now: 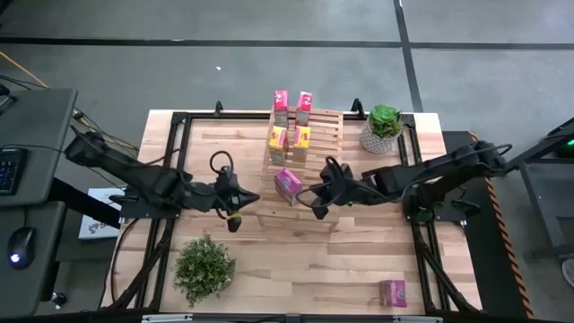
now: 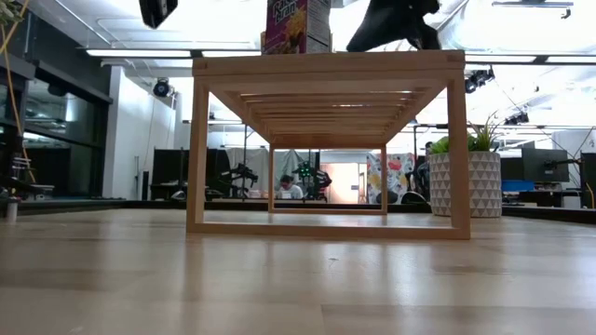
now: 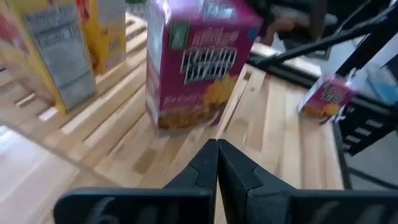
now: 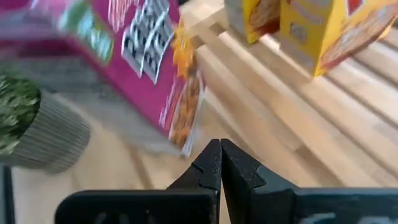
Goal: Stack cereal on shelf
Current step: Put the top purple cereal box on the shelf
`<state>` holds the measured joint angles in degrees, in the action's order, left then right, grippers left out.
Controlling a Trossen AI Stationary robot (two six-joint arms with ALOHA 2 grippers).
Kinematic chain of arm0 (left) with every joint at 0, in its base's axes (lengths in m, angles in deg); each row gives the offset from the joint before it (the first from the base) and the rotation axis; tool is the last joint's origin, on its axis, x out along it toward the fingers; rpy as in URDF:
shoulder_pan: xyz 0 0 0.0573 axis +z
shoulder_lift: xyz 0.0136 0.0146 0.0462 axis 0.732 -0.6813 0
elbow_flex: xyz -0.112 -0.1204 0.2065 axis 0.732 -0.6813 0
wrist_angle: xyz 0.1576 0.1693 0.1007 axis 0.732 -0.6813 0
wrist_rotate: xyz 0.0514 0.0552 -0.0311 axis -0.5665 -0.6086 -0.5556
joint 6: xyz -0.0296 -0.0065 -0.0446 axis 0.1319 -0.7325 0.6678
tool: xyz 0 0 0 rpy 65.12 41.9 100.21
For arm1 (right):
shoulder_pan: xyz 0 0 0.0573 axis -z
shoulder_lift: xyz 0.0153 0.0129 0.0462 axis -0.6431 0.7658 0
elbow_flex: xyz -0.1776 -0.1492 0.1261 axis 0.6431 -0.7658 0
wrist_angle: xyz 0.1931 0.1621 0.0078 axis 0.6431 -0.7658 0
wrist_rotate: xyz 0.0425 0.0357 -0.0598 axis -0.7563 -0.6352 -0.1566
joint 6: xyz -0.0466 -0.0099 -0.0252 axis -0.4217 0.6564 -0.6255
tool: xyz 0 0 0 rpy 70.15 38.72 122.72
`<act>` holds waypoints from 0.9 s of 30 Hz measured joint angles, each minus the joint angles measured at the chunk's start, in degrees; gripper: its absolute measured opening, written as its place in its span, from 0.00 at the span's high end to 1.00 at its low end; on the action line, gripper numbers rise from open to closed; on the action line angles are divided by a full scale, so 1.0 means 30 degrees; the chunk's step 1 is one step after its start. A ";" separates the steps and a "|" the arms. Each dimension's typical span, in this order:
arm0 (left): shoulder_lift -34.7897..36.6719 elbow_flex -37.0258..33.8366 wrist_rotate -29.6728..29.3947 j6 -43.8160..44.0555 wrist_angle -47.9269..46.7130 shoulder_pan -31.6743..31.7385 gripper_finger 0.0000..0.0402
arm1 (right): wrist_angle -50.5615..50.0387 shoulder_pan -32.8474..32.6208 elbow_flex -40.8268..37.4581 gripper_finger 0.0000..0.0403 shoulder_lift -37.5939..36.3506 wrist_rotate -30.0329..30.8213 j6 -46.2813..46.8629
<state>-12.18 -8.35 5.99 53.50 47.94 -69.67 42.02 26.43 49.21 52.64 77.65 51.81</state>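
Note:
The light-wood slatted shelf (image 1: pixel 316 170) stands mid-table. Two red-pink cereal boxes (image 1: pixel 291 108) stand on its far tier, and two yellow boxes (image 1: pixel 290 142) stand in front of them. A magenta box (image 1: pixel 288 184) stands on the near slats, turned askew; the left wrist view shows this magenta box (image 3: pixel 196 59), and so does the right wrist view (image 4: pixel 137 56). Another magenta box (image 1: pixel 392 292) lies on the table near its near right corner. My left gripper (image 1: pixel 240 205) is shut, left of the shelf. My right gripper (image 1: pixel 314 202) is shut, just right of the askew box. Neither touches anything.
A potted plant in a white patterned pot (image 1: pixel 383 128) stands at the shelf's far right corner. A bushy green plant (image 1: pixel 204 267) sits near the table's near left corner. In the low view the shelf (image 2: pixel 326 140) fills the middle, with the pot (image 2: pixel 466 186) on its right.

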 joint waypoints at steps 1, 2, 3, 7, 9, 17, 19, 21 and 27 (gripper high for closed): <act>-0.0217 -0.0028 -0.0003 0.0067 0.0047 0.0066 1.00 | -0.0291 0.0107 0.0269 1.00 0.0105 -0.0003 -0.0021; -0.0537 -0.0002 -0.0007 0.0100 0.0473 0.0134 1.00 | -0.0542 0.0195 0.0388 1.00 0.0159 -0.0086 -0.0044; -0.0830 0.0031 0.0003 0.0099 0.0783 0.0242 1.00 | -0.0654 0.0329 0.0504 1.00 0.0261 -0.0238 -0.0136; -0.2020 0.0045 0.0428 -0.0054 0.1957 0.0903 1.00 | -0.0507 0.0533 0.0591 1.00 0.0377 -0.1016 -0.0172; -0.2548 -0.0032 0.0499 -0.0066 0.2104 0.1295 1.00 | -0.0479 0.0533 0.0598 1.00 0.0489 -0.1027 0.0051; -0.4258 -0.0013 0.1030 -0.0062 0.3846 0.2665 1.00 | 0.1213 0.0524 0.0592 1.00 0.1337 -0.1214 0.0016; -0.4446 0.0031 0.1553 -0.0053 0.3986 0.2914 1.00 | 0.1614 0.0519 0.0567 1.00 0.1611 -0.1333 -0.0014; -0.4444 -0.0006 0.1921 -0.0066 0.3829 0.3099 1.00 | 0.1996 0.0519 0.0589 1.00 0.1817 -0.1624 -0.0012; -0.4155 0.0023 0.1967 -0.0414 0.3131 0.3525 1.00 | 0.3721 0.0519 0.0569 1.00 0.2355 -0.1984 -0.0031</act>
<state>-24.65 -8.28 11.89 52.25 57.33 -59.10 53.18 27.99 50.92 59.71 71.70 51.71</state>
